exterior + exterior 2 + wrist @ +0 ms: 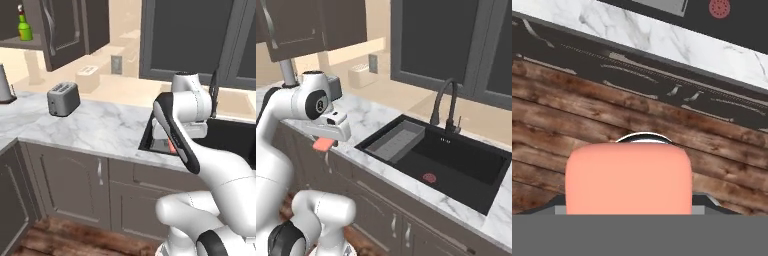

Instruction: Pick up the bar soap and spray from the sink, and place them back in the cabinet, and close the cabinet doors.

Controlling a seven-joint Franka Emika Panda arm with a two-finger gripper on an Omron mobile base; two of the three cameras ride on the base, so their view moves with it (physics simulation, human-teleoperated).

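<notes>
The salmon-pink bar soap [322, 145] hangs in front of the counter edge, left of the sink [491, 192], with my gripper [324, 140] shut on it. In the hand view the bar soap [628, 177] covers the fingertips, with the wooden floor below it. A sliver of the bar soap [171, 146] shows beside my forearm in the left base view. The green spray [24, 27] stands upright on the shelf of the brown cabinet [20, 44]. One of the cabinet doors [65, 32] stands swung open beside it.
A grey ribbed tray [396, 142] lies in the sink's left part and a round red drain disc [429, 177] in its floor. The black faucet [448, 105] rises behind the basin. A toaster [63, 98] stands on the marble counter [105, 127].
</notes>
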